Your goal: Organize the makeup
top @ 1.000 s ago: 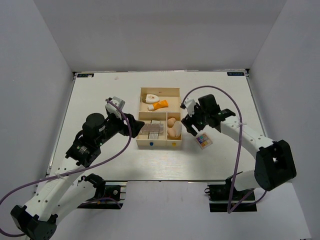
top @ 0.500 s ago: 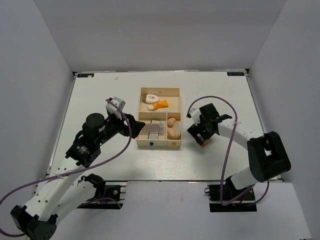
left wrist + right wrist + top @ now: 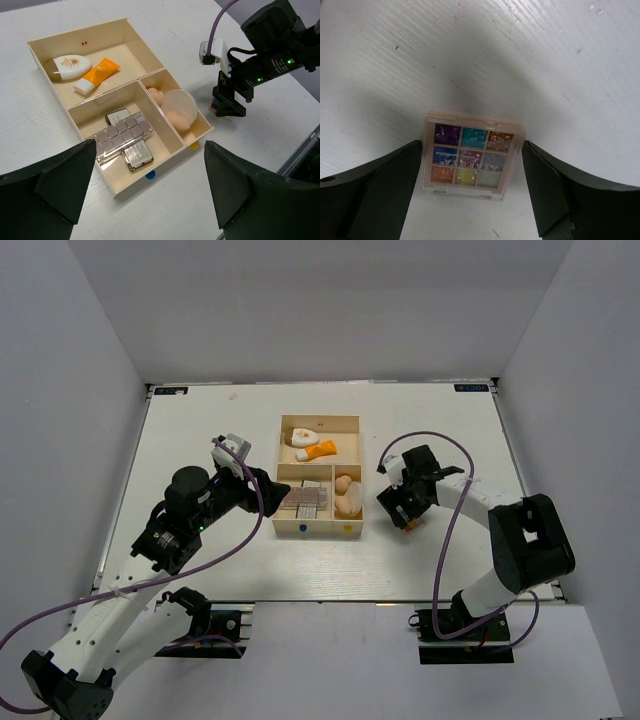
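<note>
A multicoloured palette [image 3: 472, 155] lies flat on the white table. My right gripper [image 3: 472, 150] is open, with one finger on each side of the palette and close to its edges. From above, the right gripper [image 3: 403, 508] covers nearly all of the palette. My left gripper [image 3: 150, 165] hangs open and empty above the wooden box [image 3: 80, 36]. Inside the box are an orange tube [image 3: 97, 75], a white teardrop piece [image 3: 70, 66], beige sponges [image 3: 156, 95], a round puff [image 3: 181, 102] and flat palettes [image 3: 122, 136].
The three-compartment box [image 3: 320, 418] stands mid-table between the arms, with blue [image 3: 149, 174] and yellow [image 3: 194, 145] dots at its front edge. White walls close in the table on the left, right and back. The right arm's purple cable [image 3: 450, 455] loops above it.
My right gripper has swung from beside the box down and right onto the multicoloured palette, which now sits between its fingers. The left arm has not moved.
</note>
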You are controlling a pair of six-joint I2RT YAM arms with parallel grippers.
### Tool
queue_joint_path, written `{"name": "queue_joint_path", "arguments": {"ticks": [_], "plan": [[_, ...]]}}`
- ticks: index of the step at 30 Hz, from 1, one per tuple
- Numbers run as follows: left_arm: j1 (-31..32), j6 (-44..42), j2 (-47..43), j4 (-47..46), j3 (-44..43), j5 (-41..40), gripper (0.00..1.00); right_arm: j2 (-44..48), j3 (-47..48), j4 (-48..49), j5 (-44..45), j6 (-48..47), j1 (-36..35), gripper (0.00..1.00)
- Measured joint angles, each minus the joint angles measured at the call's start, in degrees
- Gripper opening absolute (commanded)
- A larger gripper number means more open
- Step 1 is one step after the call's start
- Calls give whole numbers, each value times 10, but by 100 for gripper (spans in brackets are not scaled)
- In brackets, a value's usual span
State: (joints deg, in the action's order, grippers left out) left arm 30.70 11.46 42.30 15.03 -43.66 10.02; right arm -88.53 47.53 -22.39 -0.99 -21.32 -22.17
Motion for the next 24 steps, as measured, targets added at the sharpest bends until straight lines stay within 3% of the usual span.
{"name": "queue_joint_path", "arguments": {"ticks": [10,16,24], "plan": [[0,0,0,0,0,0,98,-7,7,-6,-38,-4,16,45],[0,0,0,0,0,0,98,41,22,-47,-68,-12,2,36],[0,0,-1,0,0,-1,98,79,211,-78,-143,-7,-63,33]]}}
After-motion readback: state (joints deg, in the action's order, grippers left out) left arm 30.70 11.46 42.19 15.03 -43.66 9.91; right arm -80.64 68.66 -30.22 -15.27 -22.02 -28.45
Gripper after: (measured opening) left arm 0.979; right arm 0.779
